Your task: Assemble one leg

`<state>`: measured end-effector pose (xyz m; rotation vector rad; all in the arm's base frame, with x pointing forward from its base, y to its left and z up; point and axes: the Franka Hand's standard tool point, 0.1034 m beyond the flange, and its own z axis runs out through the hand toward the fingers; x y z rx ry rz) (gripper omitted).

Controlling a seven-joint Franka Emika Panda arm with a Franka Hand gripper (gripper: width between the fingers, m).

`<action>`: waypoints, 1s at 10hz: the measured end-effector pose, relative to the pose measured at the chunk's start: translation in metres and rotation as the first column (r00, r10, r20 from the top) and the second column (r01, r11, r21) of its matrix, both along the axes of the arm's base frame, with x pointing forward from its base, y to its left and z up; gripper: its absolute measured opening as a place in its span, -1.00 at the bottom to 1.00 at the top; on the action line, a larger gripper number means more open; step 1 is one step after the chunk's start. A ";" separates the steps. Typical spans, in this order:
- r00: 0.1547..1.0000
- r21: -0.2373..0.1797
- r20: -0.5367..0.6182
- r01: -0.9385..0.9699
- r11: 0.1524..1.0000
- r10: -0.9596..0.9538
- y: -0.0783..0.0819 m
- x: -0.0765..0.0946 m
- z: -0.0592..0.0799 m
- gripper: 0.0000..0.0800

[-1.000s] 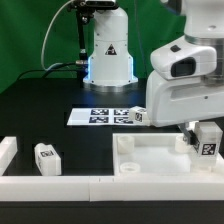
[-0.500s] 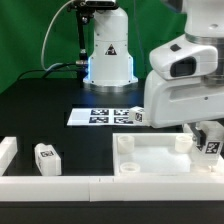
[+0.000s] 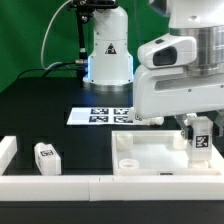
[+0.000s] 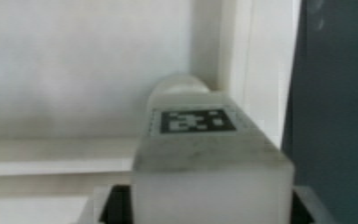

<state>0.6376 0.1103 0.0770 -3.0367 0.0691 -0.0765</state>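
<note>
Three stubby white legs are in play on the black table, two parked and one in the robot's grasp. Nearest the camera, a chunky white rail runs along the table's front edge, apparently a stop to keep parts from sliding off. Just behind it at near left lies a loose leg, well apart from the work: a blocky matt plastic piece with black-and-white square tags on its faces.

At near right lies the tabletop, a broad white square tray with a raised rim and rounded bosses at its left corners, probably seats for the legs. Over its right side the gripper pinches the held leg between its jaws, upright, with a tagged face toward the camera. This grip seems meant to screw the leg into its corner seat. The leg already touches the tray.

The wrist view shows the held leg filling the frame, smooth-sided with a sloped shoulder above its tag, the pale tray behind it and the dark table beside it.

Farther back, the marker board lies thin and flat on the table. Beyond it rise the arm's glossy white base and a green backdrop
</note>
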 end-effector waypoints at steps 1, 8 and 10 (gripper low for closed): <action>0.991 0.001 -0.006 0.131 0.991 -0.131 -0.002 0.000 -0.001 -0.27; 0.564 0.042 -0.104 0.826 0.562 -0.819 -0.013 0.010 -0.002 -0.27; 0.377 0.018 -0.128 0.926 0.378 -0.917 -0.011 0.008 -0.002 -0.27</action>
